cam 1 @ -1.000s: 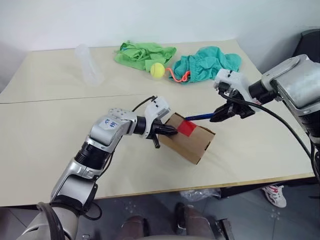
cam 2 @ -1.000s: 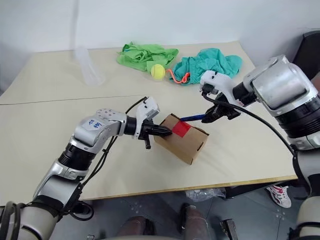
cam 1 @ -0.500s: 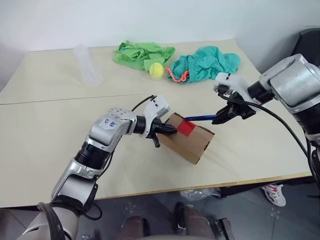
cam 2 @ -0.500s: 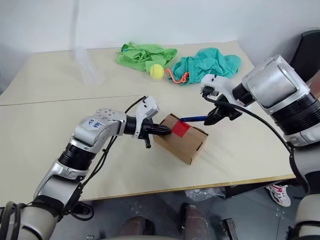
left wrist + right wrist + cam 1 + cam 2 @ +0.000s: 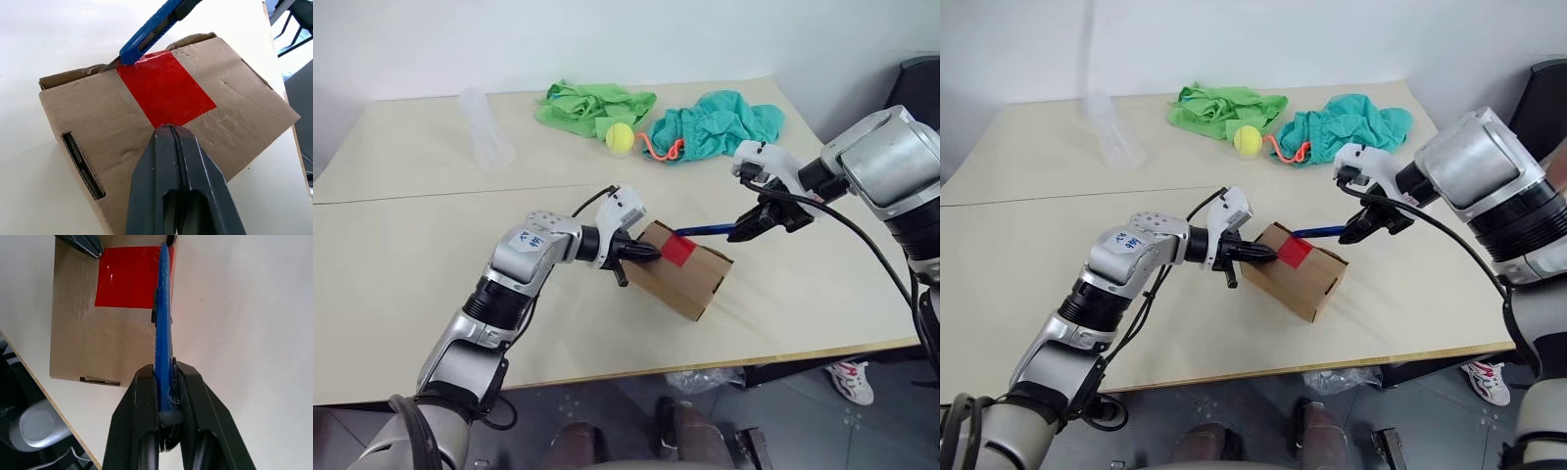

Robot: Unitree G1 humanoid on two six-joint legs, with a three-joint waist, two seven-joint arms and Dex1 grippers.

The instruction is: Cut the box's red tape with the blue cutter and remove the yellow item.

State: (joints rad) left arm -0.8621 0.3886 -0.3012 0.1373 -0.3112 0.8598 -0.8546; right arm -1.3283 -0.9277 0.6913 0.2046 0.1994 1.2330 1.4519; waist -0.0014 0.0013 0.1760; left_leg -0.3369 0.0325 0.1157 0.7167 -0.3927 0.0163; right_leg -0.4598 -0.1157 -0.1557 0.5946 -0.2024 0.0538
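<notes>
One small brown cardboard box (image 5: 682, 269) sits near the middle of the pale beige desk (image 5: 401, 255), toward the front edge, flaps shut. Bright red square tape patch (image 5: 164, 88) lies across the seam on its top face, uncut as far as visible.

Slim blue pen-shaped cutter (image 5: 163, 328) is angled down onto the box's top edge, its dark tip touching the far edge of the red tape where the flap meets the side. Right end effector (image 5: 756, 219) has its two black fingers clamped on the cutter's rear end, holding it from the box's right side.

Left end effector (image 5: 641, 253) is fully closed with nothing between its fingers; the joined fingertips (image 5: 168, 128) press on the box top right at the near edge of the red tape, on the box's left side. So the two end effectors face each other across the tape patch.

Yellow item can't be made out; box is closed.

Further back on the desk: a crumpled bright green cloth (image 5: 592, 106), a teal cloth (image 5: 720, 122) to its right, a yellow-green tennis ball (image 5: 621, 137) between them, and an orange-red cord (image 5: 658, 149) just beside the teal cloth. A clear plastic bottle (image 5: 483, 137) lies well apart to the left.
</notes>
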